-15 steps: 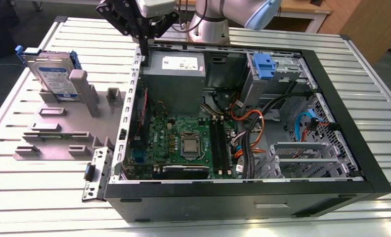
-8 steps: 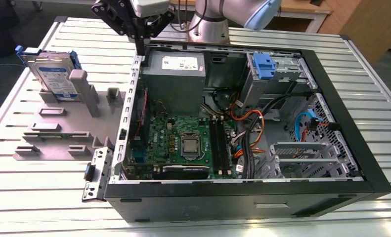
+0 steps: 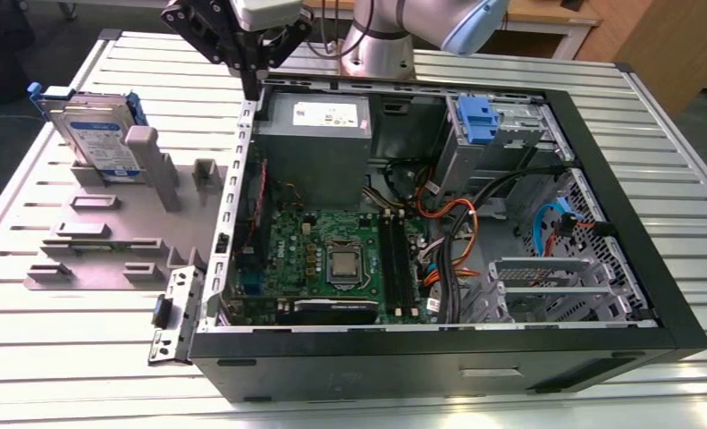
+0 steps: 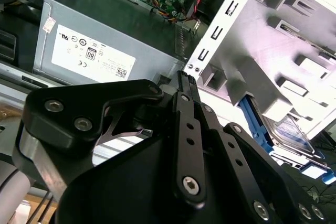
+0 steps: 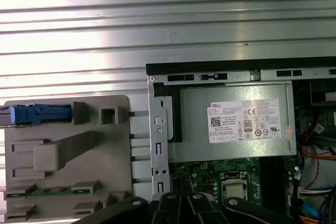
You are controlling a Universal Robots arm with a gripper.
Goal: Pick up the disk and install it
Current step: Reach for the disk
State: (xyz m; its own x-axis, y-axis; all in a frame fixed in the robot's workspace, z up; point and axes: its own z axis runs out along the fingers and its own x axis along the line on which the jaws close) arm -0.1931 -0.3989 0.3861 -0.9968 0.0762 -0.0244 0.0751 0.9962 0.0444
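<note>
On the grey fixture (image 3: 31, 214) the disk (image 3: 95, 136) stands upright.

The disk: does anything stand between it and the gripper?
Only a gray post, beside the disk on its side toward the computer case. The disk stands upright in the gray holder; the gripper hangs over the case's wall. From above, nothing covers it.

Light: bright, from overhead. Glare: white bands on ribbed silver metal table (image 5: 157, 3) beyond open black computer case (image 3: 449, 344); pale violet washout on grey plastic fixture plate (image 4: 294, 35) beside the case. Shade: case interior dim; matt black gripper (image 4: 184, 74) above the case rim, near-silhouette.
</note>
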